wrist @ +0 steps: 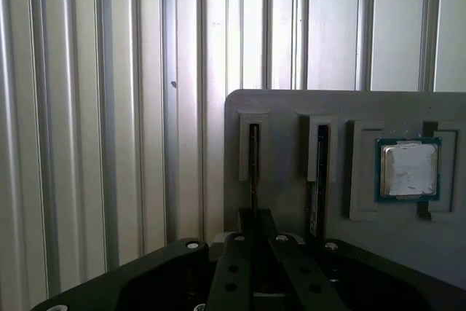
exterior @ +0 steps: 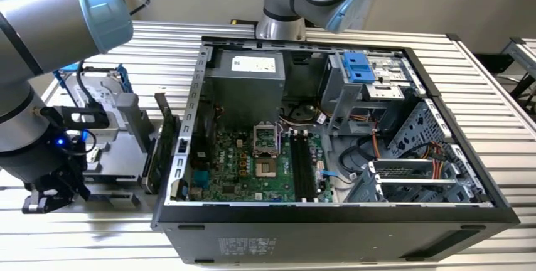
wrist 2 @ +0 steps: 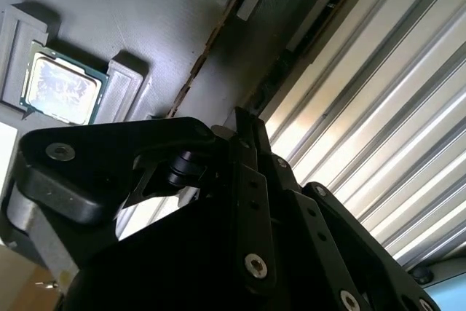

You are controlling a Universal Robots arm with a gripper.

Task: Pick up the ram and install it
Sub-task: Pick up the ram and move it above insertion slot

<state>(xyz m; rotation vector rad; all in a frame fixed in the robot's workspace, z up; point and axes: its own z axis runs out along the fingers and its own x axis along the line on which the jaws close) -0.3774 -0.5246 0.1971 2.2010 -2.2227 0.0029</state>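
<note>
The ram (wrist: 253, 165) stands edge-on in a slot of the grey parts tray (wrist: 291, 107), a thin dark stick seen along its top edge. My gripper (wrist: 255, 218) sits right over the near end of that stick, fingers drawn together on it, and the stick is still in its slot. In the exterior view the gripper (exterior: 52, 199) hangs low at the left, by the front of the tray (exterior: 117, 158). In the second wrist view the gripper (wrist 2: 246, 120) lines up with the same slot (wrist 2: 320, 14).
A second thin stick (wrist: 317, 180) stands in the neighbouring slot, and a processor chip (wrist: 408, 169) lies in a recess beyond it. The open computer case (exterior: 469, 158) fills the middle of the ribbed metal table, with its black memory slots (exterior: 305, 164) on the green board. Upright cards (exterior: 163, 139) stand between tray and case.
</note>
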